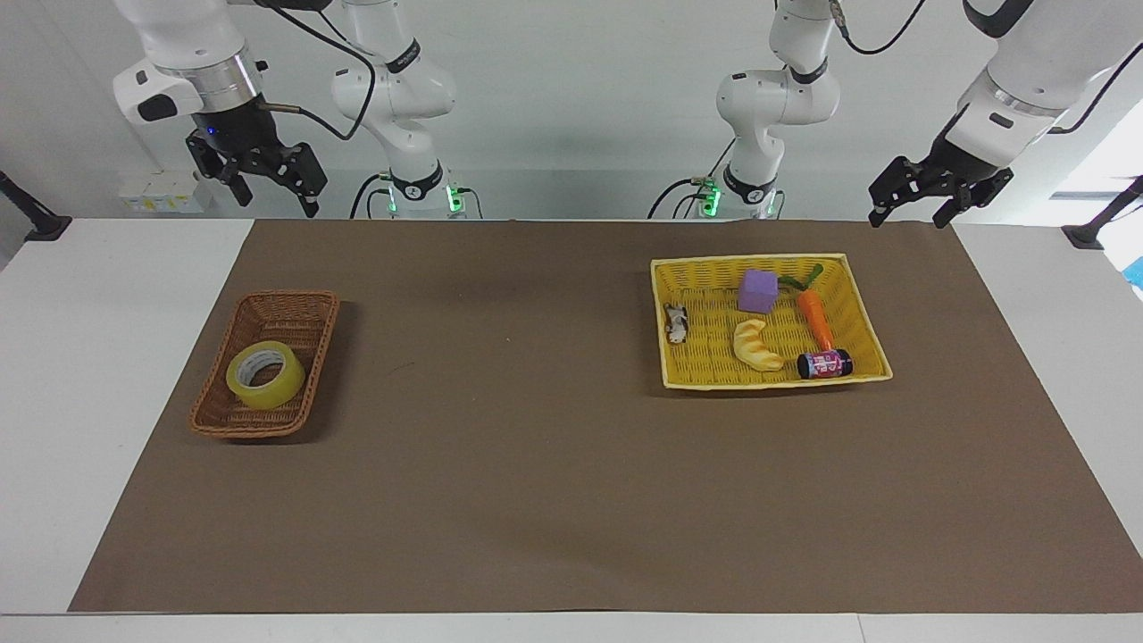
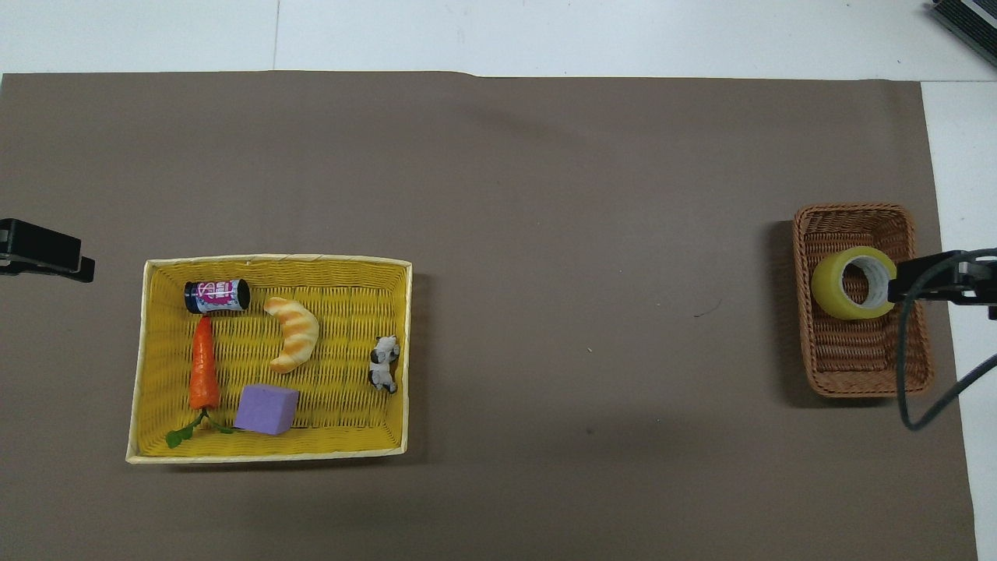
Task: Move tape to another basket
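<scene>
The tape [image 1: 265, 375] [image 2: 855, 282], a yellow translucent roll, lies tilted in the brown wicker basket [image 1: 286, 296] [image 2: 853, 209] toward the right arm's end of the table. My right gripper [image 1: 274, 202] hangs open and empty, high above the outer side of that basket. In the overhead view a right fingertip [image 2: 907, 287] overlaps the tape's rim without touching it. My left gripper [image 1: 905, 220] hangs open and empty, high by the left arm's end, clear of the yellow basket [image 1: 750, 259] [image 2: 273, 259].
The yellow basket holds a purple block [image 1: 757, 290], a carrot [image 1: 814, 319], a croissant toy [image 1: 757, 346], a small dark can [image 1: 823, 363] and a cow figure [image 1: 676, 323]. A brown mat [image 1: 536, 464] covers the table between the baskets.
</scene>
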Available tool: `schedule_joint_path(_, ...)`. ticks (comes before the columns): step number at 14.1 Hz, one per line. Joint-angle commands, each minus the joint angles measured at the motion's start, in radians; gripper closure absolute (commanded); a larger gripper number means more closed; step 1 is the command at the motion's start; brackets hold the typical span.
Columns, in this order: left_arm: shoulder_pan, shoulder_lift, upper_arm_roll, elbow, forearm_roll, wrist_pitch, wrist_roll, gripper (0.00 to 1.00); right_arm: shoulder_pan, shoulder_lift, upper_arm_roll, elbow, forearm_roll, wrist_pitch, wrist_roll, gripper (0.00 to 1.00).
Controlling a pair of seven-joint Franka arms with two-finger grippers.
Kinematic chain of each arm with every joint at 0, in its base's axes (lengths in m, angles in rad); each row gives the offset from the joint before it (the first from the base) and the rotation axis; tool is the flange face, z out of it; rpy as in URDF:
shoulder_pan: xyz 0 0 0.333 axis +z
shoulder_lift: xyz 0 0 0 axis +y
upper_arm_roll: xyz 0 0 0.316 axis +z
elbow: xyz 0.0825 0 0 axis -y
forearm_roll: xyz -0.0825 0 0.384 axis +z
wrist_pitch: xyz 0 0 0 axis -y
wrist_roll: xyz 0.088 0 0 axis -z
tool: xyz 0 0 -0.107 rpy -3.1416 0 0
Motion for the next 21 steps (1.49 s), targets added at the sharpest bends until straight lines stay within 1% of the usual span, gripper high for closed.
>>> schedule_joint_path(1,0.008,-0.012,-0.006,-0.003,0.013,-0.011,-0.003,0.00,-0.004,-0.029,0.005,-0.034,0.001,0.002,-0.024,0.00)
schedule_joint_path(4,0.007,-0.024,-0.006,-0.009,0.027,-0.071,0.000,0.00,-0.002,-0.028,0.008,-0.034,0.001,0.002,-0.024,0.00)
schedule_joint_path(5,0.004,-0.021,-0.006,-0.008,0.053,-0.077,0.005,0.00,-0.002,-0.028,0.008,-0.034,0.001,0.002,-0.024,0.00)
schedule_joint_path(6,-0.002,-0.022,-0.011,-0.006,0.075,-0.077,0.005,0.00,-0.002,-0.028,0.008,-0.034,0.001,0.002,-0.026,0.00)
schedule_joint_path(13,0.010,-0.030,-0.003,-0.011,0.064,-0.063,-0.002,0.00,0.001,-0.028,0.010,-0.034,0.001,0.001,-0.047,0.00)
schedule_joint_path(14,0.010,-0.030,-0.003,-0.011,0.064,-0.063,-0.002,0.00,0.001,-0.029,0.010,-0.034,0.008,-0.001,-0.078,0.00)
schedule_joint_path(15,0.008,-0.030,-0.003,-0.011,0.064,-0.063,-0.003,0.00,-0.001,-0.029,0.008,-0.034,0.050,-0.002,-0.088,0.00)
schedule_joint_path(16,0.008,-0.030,-0.003,-0.011,0.064,-0.063,-0.005,0.00,-0.002,-0.029,0.008,-0.034,0.062,-0.002,-0.090,0.00)
schedule_joint_path(19,0.008,-0.030,-0.003,-0.011,0.064,-0.066,-0.002,0.00,-0.004,-0.029,0.007,-0.036,0.061,-0.001,-0.092,0.00)
schedule_joint_path(21,0.010,-0.032,-0.003,-0.014,0.064,-0.065,0.000,0.00,-0.007,-0.031,0.007,-0.043,0.044,-0.001,-0.130,0.00)
